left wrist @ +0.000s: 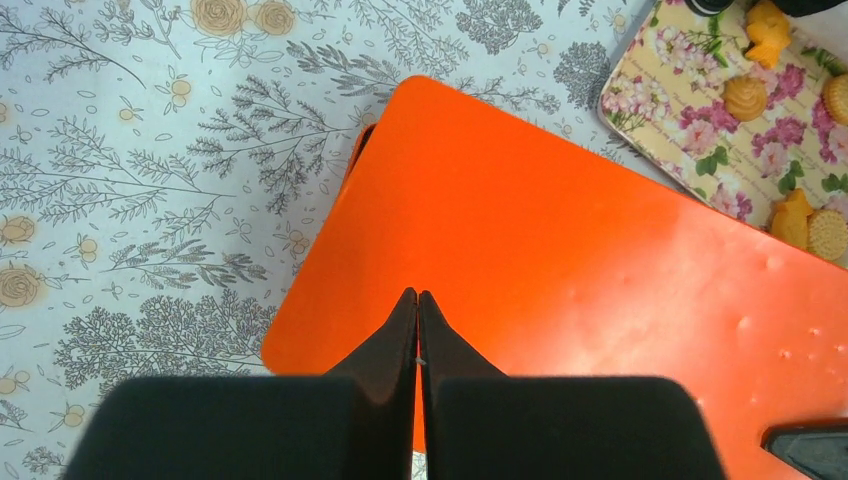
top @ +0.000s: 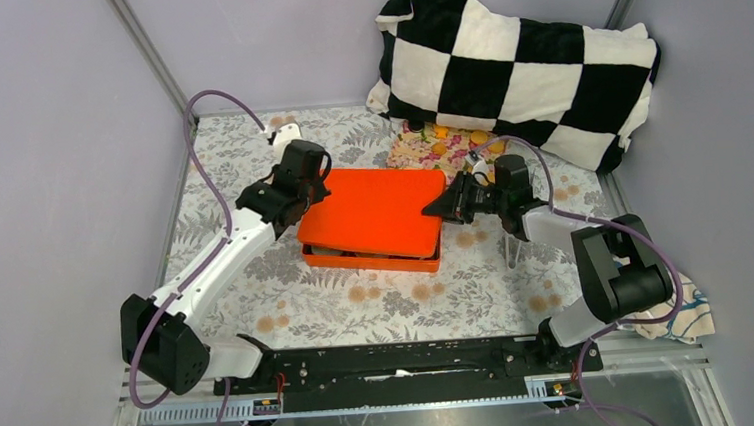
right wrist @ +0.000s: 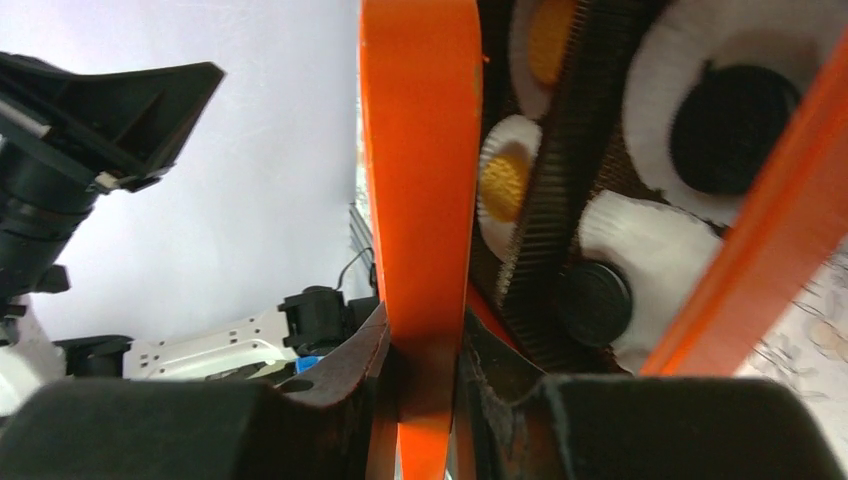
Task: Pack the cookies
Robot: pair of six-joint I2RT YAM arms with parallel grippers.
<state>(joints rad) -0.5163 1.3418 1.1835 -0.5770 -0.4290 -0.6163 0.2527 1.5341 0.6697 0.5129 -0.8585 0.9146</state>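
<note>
While R hand (right wrist: pixel 425 350) pinches orange lid (right wrist: pixel 420 150), cookies (right wrist: pixel 505 185) sit in cups (right wrist: pixel 640 240).

The orange lid (top: pixel 373 211) covers the box (top: pixel 371 261), leaving only a narrow slit under its front edge, while the right hand (top: pixel 435 209) clamps the right rim. The left hand (left wrist: pixel 417 297), fingers pressed together, sits over the lid's left edge. Behind the box, the floral tray (top: pixel 419 155) and checkered pillow (top: pixel 523 62) crowd the back. The table (top: pixel 359 304) in front of the box and to its left lies open.
</note>
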